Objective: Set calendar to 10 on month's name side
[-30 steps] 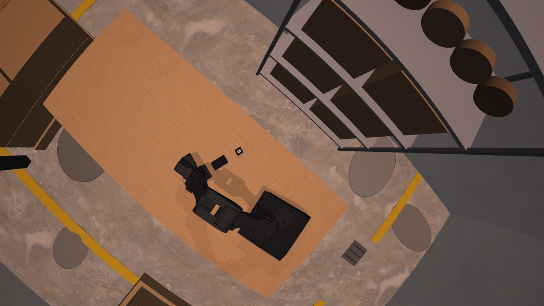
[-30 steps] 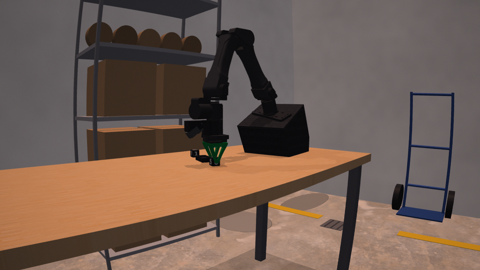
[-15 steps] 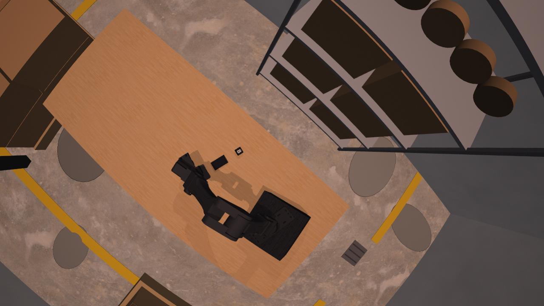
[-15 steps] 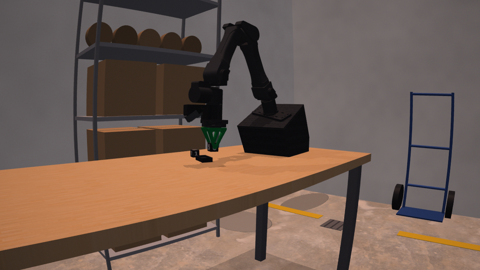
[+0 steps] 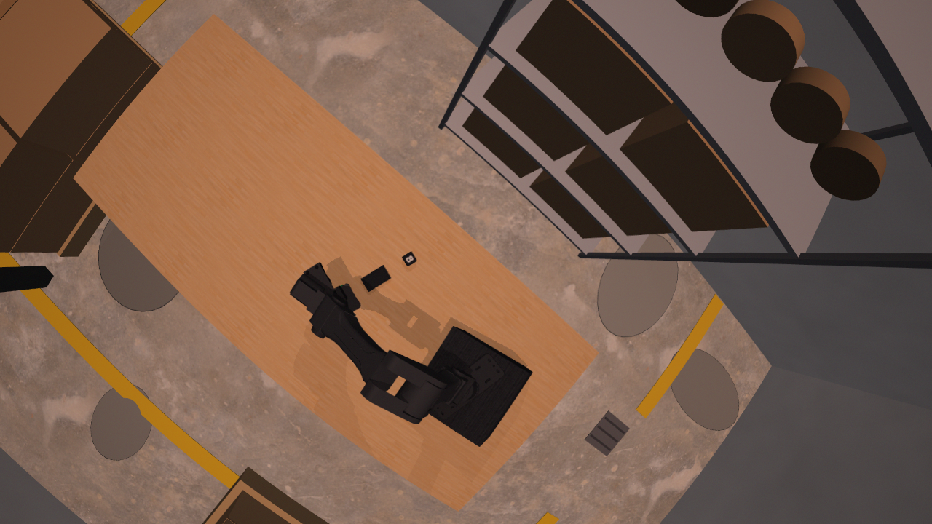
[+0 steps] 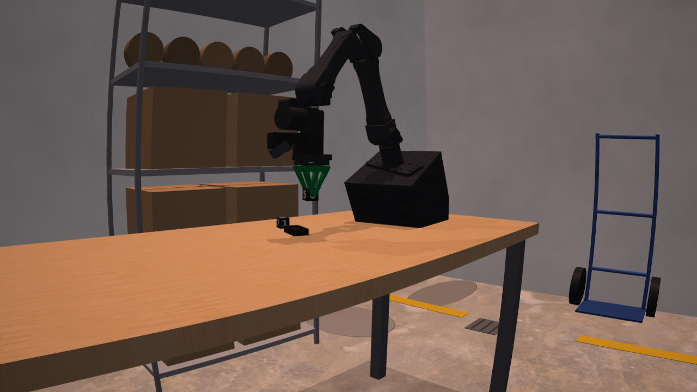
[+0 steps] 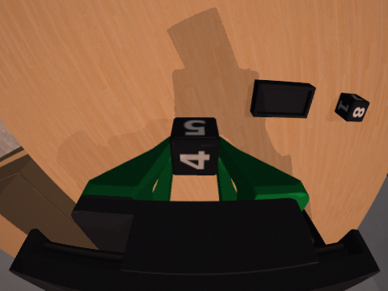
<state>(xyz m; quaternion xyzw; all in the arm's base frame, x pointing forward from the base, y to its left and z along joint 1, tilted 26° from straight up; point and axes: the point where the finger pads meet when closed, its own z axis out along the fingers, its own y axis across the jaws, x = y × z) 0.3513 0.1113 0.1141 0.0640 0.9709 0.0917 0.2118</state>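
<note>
My gripper (image 7: 194, 143) with green fingers is shut on a black number cube (image 7: 196, 147) that shows 4 and 5. It holds the cube well above the table, as the exterior view shows (image 6: 310, 193). The black tray (image 7: 283, 99) lies flat and empty on the table, right of and beyond the held cube; it also shows in the exterior view (image 6: 297, 229) and the top view (image 5: 376, 277). The second black cube (image 7: 352, 107) (image 5: 409, 258) stands on the table beside the tray, apart from it, with 8 on top.
The arm's black base block (image 6: 397, 194) stands on the table near its right end. A shelf rack with boxes (image 6: 195, 126) stands behind the table. A blue hand truck (image 6: 618, 228) stands on the floor at the right.
</note>
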